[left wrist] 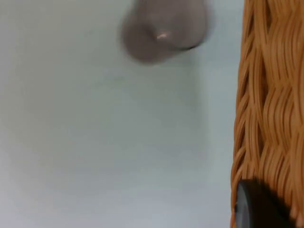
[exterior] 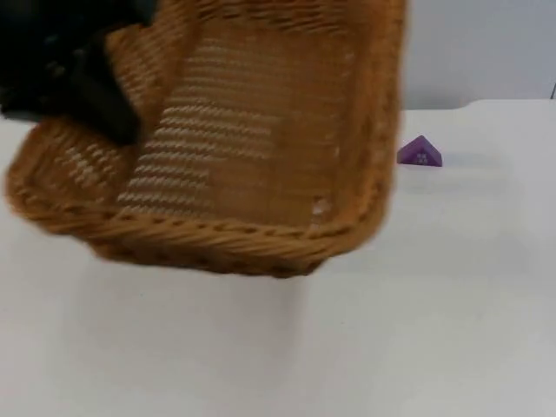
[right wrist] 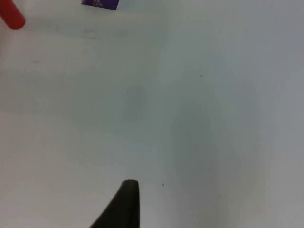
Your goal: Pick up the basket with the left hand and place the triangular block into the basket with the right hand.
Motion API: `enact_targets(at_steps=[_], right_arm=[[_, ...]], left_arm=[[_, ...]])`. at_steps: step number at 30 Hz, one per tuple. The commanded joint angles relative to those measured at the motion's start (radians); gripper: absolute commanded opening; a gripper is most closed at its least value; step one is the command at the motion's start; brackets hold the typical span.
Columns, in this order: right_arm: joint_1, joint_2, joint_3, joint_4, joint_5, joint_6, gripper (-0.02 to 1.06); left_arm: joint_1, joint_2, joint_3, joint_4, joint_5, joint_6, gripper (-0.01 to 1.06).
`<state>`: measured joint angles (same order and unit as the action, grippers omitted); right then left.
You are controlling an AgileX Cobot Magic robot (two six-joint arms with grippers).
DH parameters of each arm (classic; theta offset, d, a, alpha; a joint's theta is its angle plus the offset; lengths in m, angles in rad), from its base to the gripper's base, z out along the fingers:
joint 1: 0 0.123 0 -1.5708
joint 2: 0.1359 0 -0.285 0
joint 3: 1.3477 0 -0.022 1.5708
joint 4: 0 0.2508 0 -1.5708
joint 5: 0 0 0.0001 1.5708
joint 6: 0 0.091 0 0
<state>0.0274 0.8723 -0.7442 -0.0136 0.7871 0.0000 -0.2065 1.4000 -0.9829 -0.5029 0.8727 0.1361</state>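
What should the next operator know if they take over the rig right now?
Left gripper: clamped on the basket rim, holding it tilted above the table.
Right gripper: waiting over bare table, holding nothing.
Triangular block: purple, on the table just right of the basket, untouched. A red object lies near it in the right wrist view.
Done: basket lifted.
Left: right arm picks the block and drops it in the basket.

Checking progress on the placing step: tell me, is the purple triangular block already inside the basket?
No, the purple triangular block sits on the white table, beside the lifted basket.
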Motion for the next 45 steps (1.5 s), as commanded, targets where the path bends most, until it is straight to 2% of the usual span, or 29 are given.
enact_targets(at_steps=[1,5,9,24,28,32,33,34,37,38,40,42,45], right_arm=[[-0.007,-0.001,-0.007,0.02,-0.012,-0.016,1.05],[-0.007,-0.001,-0.007,0.02,-0.016,-0.016,1.05],[-0.007,-0.001,-0.007,0.02,-0.016,-0.016,1.05],[-0.007,0.05,-0.036,0.02,-0.081,-0.044,1.05],[-0.007,0.186,-0.155,0.02,-0.046,-0.049,1.05],[-0.003,0.38,-0.322,0.027,-0.014,-0.174,1.02],[-0.003,0.38,-0.322,0.027,-0.014,-0.174,1.02],[-0.003,0.433,-0.365,0.032,-0.003,-0.215,1.01],[-0.003,0.593,-0.492,0.107,0.053,-0.34,1.01],[-0.003,0.593,-0.492,0.107,0.053,-0.34,1.01],[-0.003,0.705,-0.58,0.18,0.082,-0.401,1.01],[0.007,0.824,-0.669,0.198,0.102,-0.456,1.01],[0.023,0.911,-0.734,0.2,0.113,-0.491,1.01]], left_arm=[[0.065,-0.028,0.062,-0.062,0.009,0.052,0.0],[0.189,-0.034,0.194,-0.154,0.008,0.178,0.0],[0.241,-0.034,0.219,-0.183,0.011,0.244,0.0],[0.246,-0.034,0.219,-0.166,0.011,0.24,0.0],[0.246,-0.034,0.219,-0.172,0.011,0.223,0.0],[0.246,-0.034,0.219,-0.172,0.011,0.221,0.0],[0.246,-0.034,0.219,-0.172,0.011,0.221,0.0],[0.246,-0.034,0.219,-0.174,0.011,0.221,0.0],[0.246,-0.034,0.219,-0.174,0.011,0.221,0.0],[0.246,-0.034,0.219,-0.174,0.011,0.221,0.0],[0.246,-0.034,0.219,-0.174,0.011,0.221,0.0],[0.246,-0.034,0.219,-0.174,0.011,0.221,0.0],[0.246,-0.034,0.219,-0.174,0.011,0.21,0.0]])
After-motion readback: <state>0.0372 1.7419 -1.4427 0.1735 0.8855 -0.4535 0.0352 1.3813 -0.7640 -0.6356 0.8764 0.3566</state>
